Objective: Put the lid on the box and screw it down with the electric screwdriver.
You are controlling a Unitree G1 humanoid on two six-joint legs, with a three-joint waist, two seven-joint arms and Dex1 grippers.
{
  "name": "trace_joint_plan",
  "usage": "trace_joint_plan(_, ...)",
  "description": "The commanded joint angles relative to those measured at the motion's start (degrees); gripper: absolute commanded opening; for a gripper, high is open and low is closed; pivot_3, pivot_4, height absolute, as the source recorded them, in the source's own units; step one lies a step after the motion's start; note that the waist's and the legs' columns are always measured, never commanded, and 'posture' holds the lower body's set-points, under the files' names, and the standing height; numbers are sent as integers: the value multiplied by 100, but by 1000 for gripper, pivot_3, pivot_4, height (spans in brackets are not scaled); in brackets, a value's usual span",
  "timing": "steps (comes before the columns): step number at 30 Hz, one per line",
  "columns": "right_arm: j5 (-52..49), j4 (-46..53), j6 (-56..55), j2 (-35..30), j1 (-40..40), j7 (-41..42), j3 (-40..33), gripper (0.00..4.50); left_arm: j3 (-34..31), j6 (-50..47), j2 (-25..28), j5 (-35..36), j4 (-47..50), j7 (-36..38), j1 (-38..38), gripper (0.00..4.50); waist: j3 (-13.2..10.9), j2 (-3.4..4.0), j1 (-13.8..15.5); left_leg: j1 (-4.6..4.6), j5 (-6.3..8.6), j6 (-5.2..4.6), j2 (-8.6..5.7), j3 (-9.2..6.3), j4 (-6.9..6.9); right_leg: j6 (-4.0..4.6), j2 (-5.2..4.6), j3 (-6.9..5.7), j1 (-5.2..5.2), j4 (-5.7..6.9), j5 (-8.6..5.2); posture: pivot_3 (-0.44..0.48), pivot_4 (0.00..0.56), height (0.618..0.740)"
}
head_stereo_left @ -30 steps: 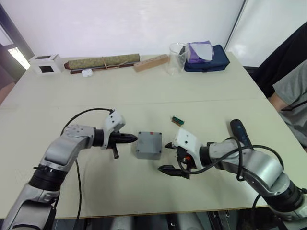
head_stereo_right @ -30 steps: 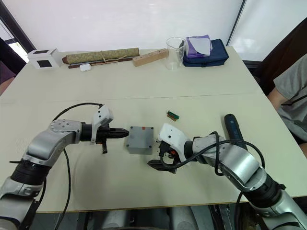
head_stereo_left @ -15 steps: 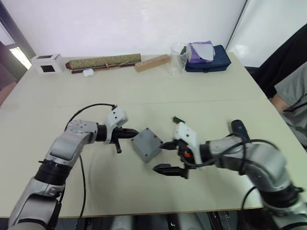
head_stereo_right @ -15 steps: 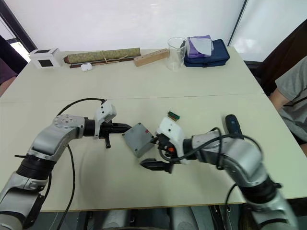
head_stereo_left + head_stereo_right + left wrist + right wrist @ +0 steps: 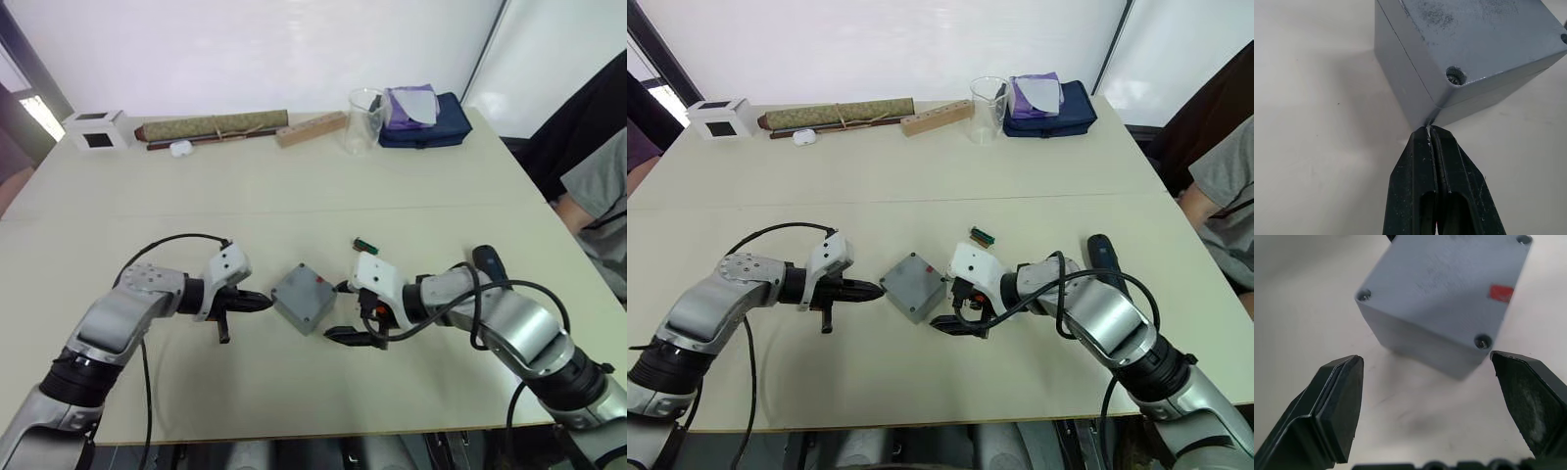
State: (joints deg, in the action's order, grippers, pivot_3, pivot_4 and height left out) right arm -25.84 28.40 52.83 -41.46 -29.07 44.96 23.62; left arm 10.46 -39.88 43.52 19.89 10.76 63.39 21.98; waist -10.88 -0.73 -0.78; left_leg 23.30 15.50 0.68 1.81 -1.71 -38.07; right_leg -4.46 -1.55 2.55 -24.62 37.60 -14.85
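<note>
A: Where is the small square grey plastic box (image 5: pixel 305 298)?
B: On the beige surface (image 5: pixel 294 196), rotated, between both arms.
A: The left end effector (image 5: pixel 1431 131)?
B: Arm stretched low, fingers pressed together, tips touching the box's corner.
A: The right end effector (image 5: pixel 1425 401)?
B: Fingers spread wide, just beside the box's opposite side.

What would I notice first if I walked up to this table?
The little grey box in the middle of the table, turned cornerwise, with its lid already on. Two robot grippers flank it: the left gripper shut, tip at a corner of the box, the right gripper open beside it.
</note>
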Motion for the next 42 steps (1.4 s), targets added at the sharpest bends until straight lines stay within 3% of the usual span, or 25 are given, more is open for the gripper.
trace_joint_plan(1, 20, 194, -42, 95, 3, 63, 0, 4473, -71, -95, 181, 188, 356, 163, -70, 0, 0, 0, -10, 0, 0, 0, 1, -1, 0, 0, 1, -1, 0, 0, 0, 0, 150, 740)
trace_joint_plan(8, -90, 320, 157, 217, 4, 103, -60, 4473, 60, 166, -280, -5, -92, -123, 253, 0, 1, -1, 9, -3, 0, 0, 0, 0, -1, 0, 0, 0, 0, 7, 0, 0, 150, 740)
trace_joint_plan(28, -133, 596, 628, 167, 64, -101, -421, 4473, 64, 363, -283, -92, -269, -44, 333, 0, 1, -1, 3, -4, 0, 0, -1, 0, -1, 0, 0, 0, 1, 10, 0, 0, 150, 740)
trace_joint_plan(29, -189, 627, 695, 157, 39, -105, -531, 4473, 28, 396, -272, -93, -310, -44, 363, 0, 1, -1, 4, -4, 0, 0, -1, 0, -2, 0, -1, 0, 1, 10, 0, 0, 150, 740)
trace_joint_plan(33, -1299, 798, 1115, -137, 3, 291, -2163, 4473, -393, 271, -175, 220, -455, 55, 682, 0, 0, -2, 19, -1, 0, 0, -2, -1, -5, 0, -2, 0, 0, 11, 0, 0, 150, 740)
trace_joint_plan(35, -1471, 511, 1034, -279, -24, 443, -2544, 4473, -549, 148, -163, 389, -463, 103, 832, 0, 0, -2, 12, -2, 0, 0, -2, 0, -6, 0, -2, -1, 1, 11, 0, 0, 150, 740)
trace_joint_plan(38, -939, -547, 543, -125, -238, 11, -2689, 4473, -798, -169, -190, 773, -360, 138, 1134, 0, 1, -4, -24, -8, 0, 0, 0, -1, -5, 0, 2, -1, 5, 12, 0, 0, 150, 740)
trace_joint_plan(42, 165, -2213, -980, 480, -596, -472, -2149, 4473, -720, -364, -201, 927, -137, 118, 1337, 0, 1, -4, -45, -17, 0, 0, -1, 9, -4, 0, 3, 8, 4, 26, 0, 0, 150, 740)
